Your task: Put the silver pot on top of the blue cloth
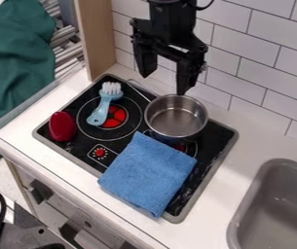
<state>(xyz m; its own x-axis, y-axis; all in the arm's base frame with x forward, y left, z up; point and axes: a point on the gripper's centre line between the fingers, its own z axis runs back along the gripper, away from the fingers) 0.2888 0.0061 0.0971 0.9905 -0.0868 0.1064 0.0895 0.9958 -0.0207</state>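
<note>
White tiles rise behind a pale counter with a black toy stove set in it. Near the stove's back, the silver pot stands upright, its open top showing the bare metal bottom. Just above the pot's far rim hangs the gripper, fingers spread well apart and holding nothing; whether one touches the rim, I cannot tell. The blue cloth lies in front of the pot, spread over the stove's front edge. Left of them in view are a light-blue brush and a red oval thing; at right is a gray sink.
</note>
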